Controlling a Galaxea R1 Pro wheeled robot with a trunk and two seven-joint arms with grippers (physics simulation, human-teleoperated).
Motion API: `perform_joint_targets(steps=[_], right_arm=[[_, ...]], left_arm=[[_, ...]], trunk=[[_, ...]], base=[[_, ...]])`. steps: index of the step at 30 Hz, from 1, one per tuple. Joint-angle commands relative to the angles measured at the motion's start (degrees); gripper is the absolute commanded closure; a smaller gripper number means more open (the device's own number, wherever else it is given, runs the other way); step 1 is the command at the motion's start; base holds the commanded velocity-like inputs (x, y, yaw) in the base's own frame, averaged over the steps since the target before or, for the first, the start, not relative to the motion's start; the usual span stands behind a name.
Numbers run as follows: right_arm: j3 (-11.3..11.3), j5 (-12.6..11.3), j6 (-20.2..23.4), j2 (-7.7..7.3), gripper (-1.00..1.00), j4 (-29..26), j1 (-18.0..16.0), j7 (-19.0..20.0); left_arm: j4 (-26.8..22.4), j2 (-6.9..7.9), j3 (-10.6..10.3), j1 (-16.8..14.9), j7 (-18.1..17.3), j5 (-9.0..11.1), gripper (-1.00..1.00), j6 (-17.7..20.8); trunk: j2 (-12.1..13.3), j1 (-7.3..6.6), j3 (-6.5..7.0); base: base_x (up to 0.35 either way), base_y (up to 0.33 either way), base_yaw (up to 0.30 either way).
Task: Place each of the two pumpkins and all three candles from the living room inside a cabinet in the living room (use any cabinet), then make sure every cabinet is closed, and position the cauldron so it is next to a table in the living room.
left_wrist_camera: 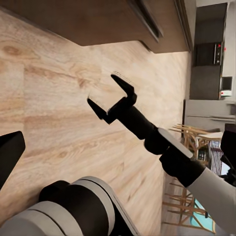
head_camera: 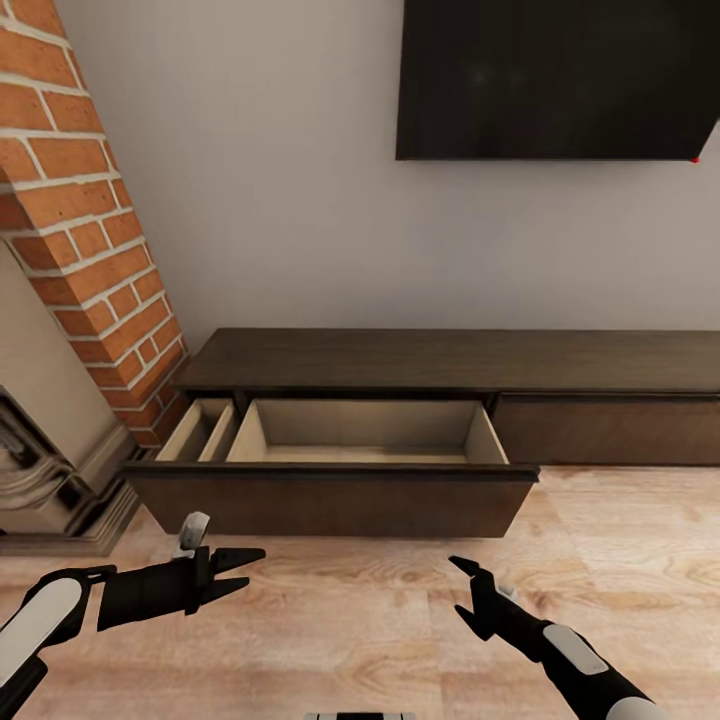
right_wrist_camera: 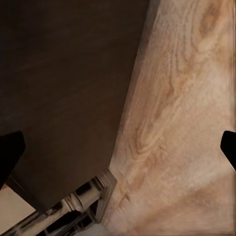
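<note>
The cabinet [head_camera: 450, 360] is a long, low dark-brown unit against the wall. Its wide left drawer [head_camera: 330, 495] is pulled out over the floor, and the pale beige compartments [head_camera: 370, 432] inside hold nothing. The drawer front to the right [head_camera: 610, 430] is closed. My left gripper [head_camera: 243, 568] hovers open over the floor in front of the open drawer. My right gripper [head_camera: 462, 588] is open too, a little right of it, with nothing between its fingers [left_wrist_camera: 102, 88] [right_wrist_camera: 118, 150]. The pumpkins, candles, cauldron and table are out of view.
A red brick chimney [head_camera: 90, 250] and a stone fireplace base [head_camera: 50, 480] stand close on the left of the drawer. A dark TV [head_camera: 560, 80] hangs above the cabinet. Wooden floor [head_camera: 600, 540] stretches to the right. Wooden chairs [left_wrist_camera: 189, 135] show far off.
</note>
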Motion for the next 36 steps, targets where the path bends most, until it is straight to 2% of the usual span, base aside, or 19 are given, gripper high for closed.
perform_joint_targets(steps=[1, 7, 28, 36], right_arm=[[0.3, -0.2, 0.0, -0.07, -1.00, 0.3, 0.0, 0.3], [0.2, -0.7, 0.0, -0.24, -1.00, 0.8, 0.0, 0.3], [0.1, -0.3, -0.6, -0.04, -1.00, 1.0, 0.0, 0.4], [0.1, -0.4, -1.1, 0.07, -1.00, 2.4, 0.0, 0.3]], left_arm=[[0.0, 0.06, -0.1, 0.0, -0.6, -0.6, -1.00, 0.0], [0.0, 0.01, -0.2, 0.0, -0.5, -0.6, -1.00, 0.0], [0.0, 0.00, -0.1, 0.0, -0.3, -0.9, -1.00, 0.0], [0.0, 0.00, -0.1, 0.0, -0.3, -0.9, -1.00, 0.0]], trunk=[[0.4, -0.24, 0.14], [2.8, -1.55, 1.22], [11.2, -6.17, 4.99], [14.4, -7.92, 6.42]], base=[[0.000, 0.000, 0.000], [0.000, 0.000, 0.000], [0.000, 0.000, 0.000], [-0.195, 0.000, 0.046]])
